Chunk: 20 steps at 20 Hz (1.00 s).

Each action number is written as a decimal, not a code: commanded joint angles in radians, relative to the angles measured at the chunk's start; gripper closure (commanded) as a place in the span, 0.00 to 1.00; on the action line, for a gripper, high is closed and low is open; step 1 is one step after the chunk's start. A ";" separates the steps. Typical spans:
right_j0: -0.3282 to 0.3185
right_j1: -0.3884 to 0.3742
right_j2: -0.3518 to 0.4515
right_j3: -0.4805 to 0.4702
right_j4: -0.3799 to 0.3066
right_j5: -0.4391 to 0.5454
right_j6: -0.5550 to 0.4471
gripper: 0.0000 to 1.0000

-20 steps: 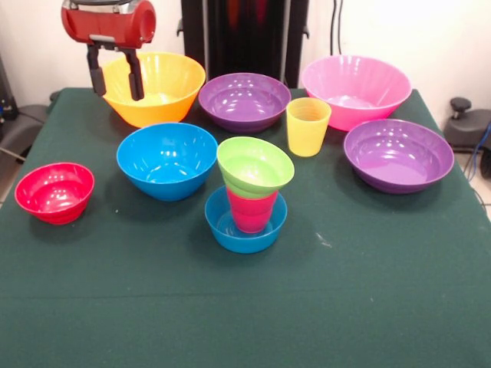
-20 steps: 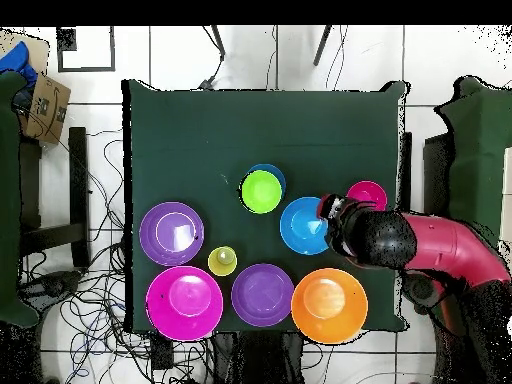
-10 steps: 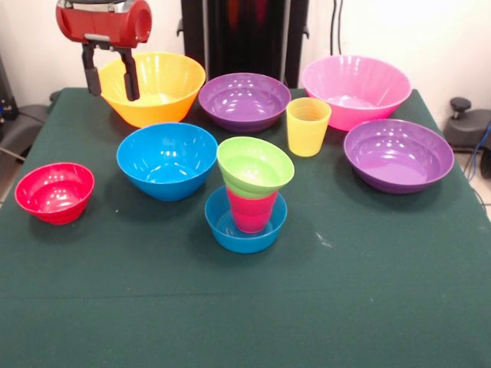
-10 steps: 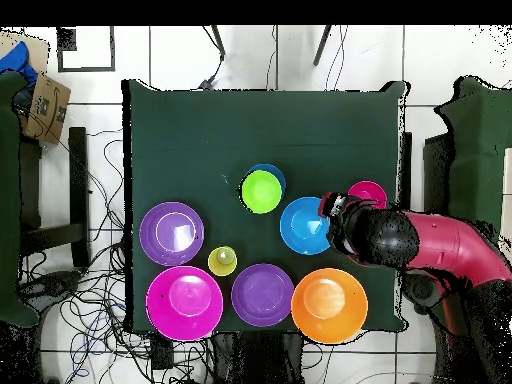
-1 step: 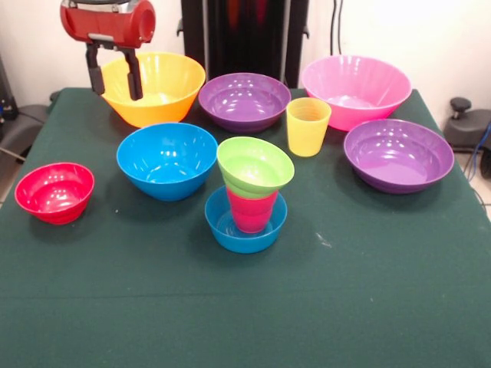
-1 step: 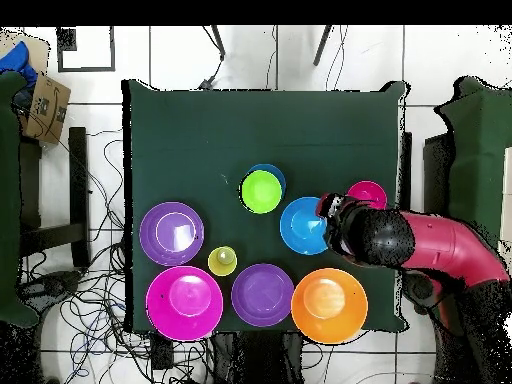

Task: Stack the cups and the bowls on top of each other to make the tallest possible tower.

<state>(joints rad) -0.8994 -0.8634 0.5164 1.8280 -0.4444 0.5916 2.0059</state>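
The tower stands mid-table: a small blue bowl (image 5: 245, 222) holds an upright red cup (image 5: 252, 210), topped by a tilted lime green bowl (image 5: 255, 166) (image 6: 261, 190). A yellow cup (image 5: 308, 126) (image 6: 222, 261) stands alone behind it. Around it sit a medium blue bowl (image 5: 167, 160) (image 6: 304, 225), a small red bowl (image 5: 54, 192) (image 6: 367, 194), a large yellow bowl (image 5: 156, 87) (image 6: 329, 305), two purple bowls (image 5: 245, 100) (image 5: 398, 155) and a large pink bowl (image 5: 356, 90) (image 6: 184, 302). My gripper (image 5: 115, 81) hangs open and empty, high over the medium blue bowl's left rim.
The table's green cloth (image 5: 307, 307) stretches bare toward the front edge. A cardboard box (image 6: 42, 108) and loose cables lie on the floor beside the table in the overhead view.
The gripper has barely moved. Nothing on the table has moved.
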 commanded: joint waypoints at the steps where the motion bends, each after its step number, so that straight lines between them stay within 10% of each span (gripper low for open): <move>1: 0.096 -0.027 -0.130 -0.017 0.065 0.090 0.225 0.00; 11: 0.234 0.049 -0.351 -0.120 0.127 0.055 0.406 0.00; 20: 0.266 0.110 -0.386 -0.186 0.132 0.056 0.336 0.00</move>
<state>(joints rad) -0.6617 -0.8467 0.1769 1.7212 -0.3116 0.5917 2.2351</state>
